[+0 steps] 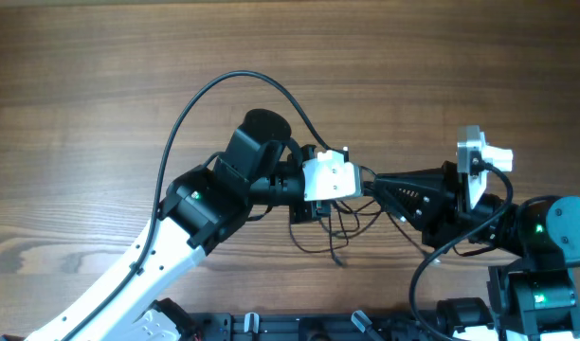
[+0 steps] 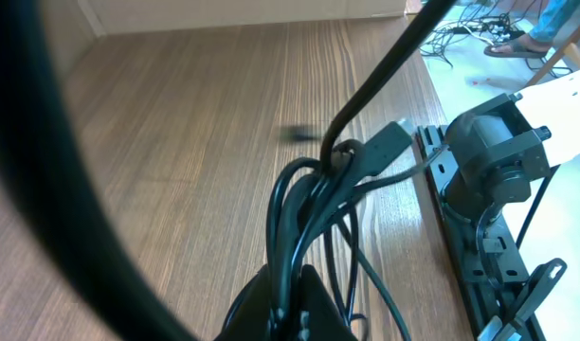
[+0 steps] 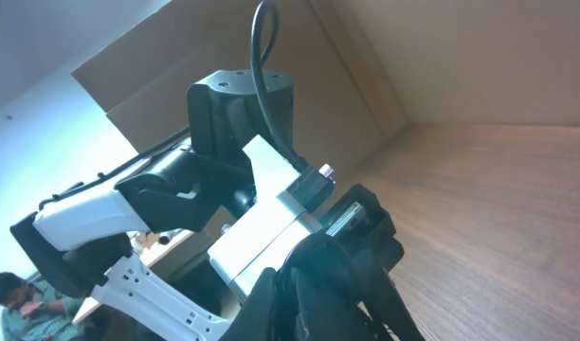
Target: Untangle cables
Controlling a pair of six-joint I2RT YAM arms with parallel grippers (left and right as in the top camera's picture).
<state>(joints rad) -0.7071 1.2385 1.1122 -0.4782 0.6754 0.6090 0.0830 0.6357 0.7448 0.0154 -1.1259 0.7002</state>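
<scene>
Black, thin cables (image 1: 332,227) are being held in a bunch just below the centre of the overhead frame, over the wooden counter (image 1: 100,76). The bundle is being clamped by the closed jaws of the left gripper (image 2: 282,308). The right gripper (image 1: 373,182) is being pointed at it from the right; its jaws are closed.
</scene>
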